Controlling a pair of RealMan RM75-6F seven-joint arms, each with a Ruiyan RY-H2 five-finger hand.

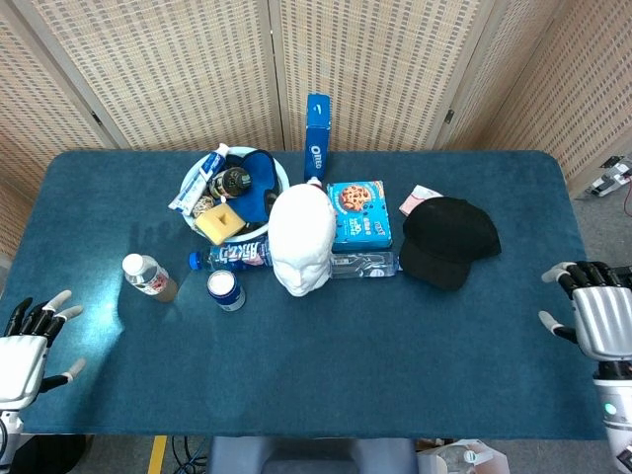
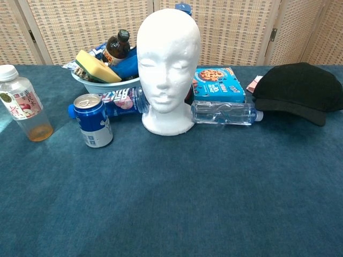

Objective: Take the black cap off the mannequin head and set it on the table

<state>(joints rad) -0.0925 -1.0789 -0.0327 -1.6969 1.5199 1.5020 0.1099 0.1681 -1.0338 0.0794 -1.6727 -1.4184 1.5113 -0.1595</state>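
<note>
**Cap down, little left to spoil**

The bench [image 1: 296,336] carries the bare mannequin head [image 1: 301,237]. The black cap [image 1: 449,237] lies flat, well right of it, touching nothing that grips. Right hand [image 1: 597,316] and left hand [image 1: 25,346] hover released, fingers apart. A careless sweep could drag the cap off the bench.
</note>
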